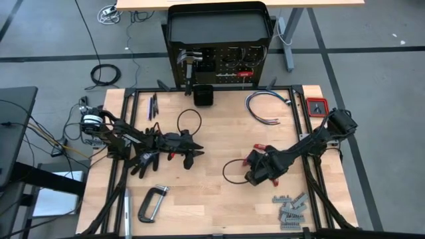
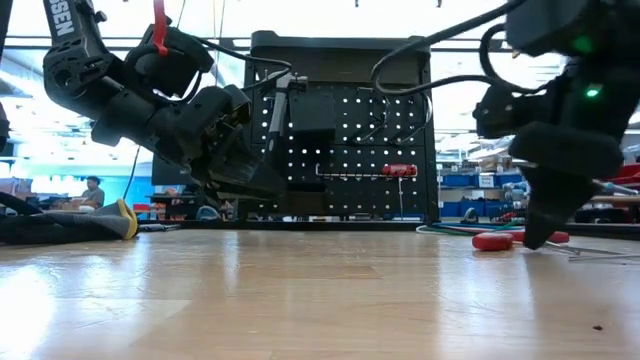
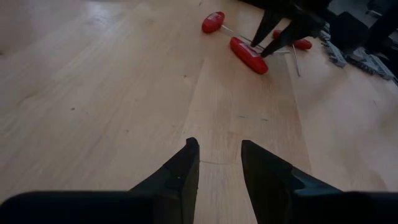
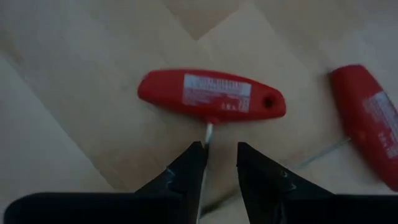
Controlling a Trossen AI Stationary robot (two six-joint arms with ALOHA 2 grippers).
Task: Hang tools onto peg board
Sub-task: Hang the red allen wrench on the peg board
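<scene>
Your right gripper (image 4: 216, 163) is down on the wooden table (image 1: 219, 199), well in front of the peg board (image 1: 219, 66) and toward its right side, over a red T-handle driver (image 4: 211, 95). That driver lies flat, its red handle crosswise to the fingers and its thin steel shaft (image 4: 208, 134) running back from the handle's middle into the gap between them. The fingers stand a narrow way apart, astride the shaft; you cannot tell whether they are pinching it. A second red T-handle driver (image 4: 368, 121) lies just beside the first, its handle angled differently.

The peg board stands upright at the table's far edge, with a hammer (image 1: 191, 61) hung head-up at its left part and a red-handled driver (image 2: 398, 170) hung lying level at its right. The black tray (image 1: 219, 26) on top of the stand shows nothing in it. A small black box (image 1: 204, 95) sits on the table just in front of the board.

Your left gripper (image 3: 219, 163) waits in front of the board's left side, fingers partly apart with bare wood between them, holding nothing. A grey C-clamp (image 1: 152, 203) lies flat further forward of the board
</scene>
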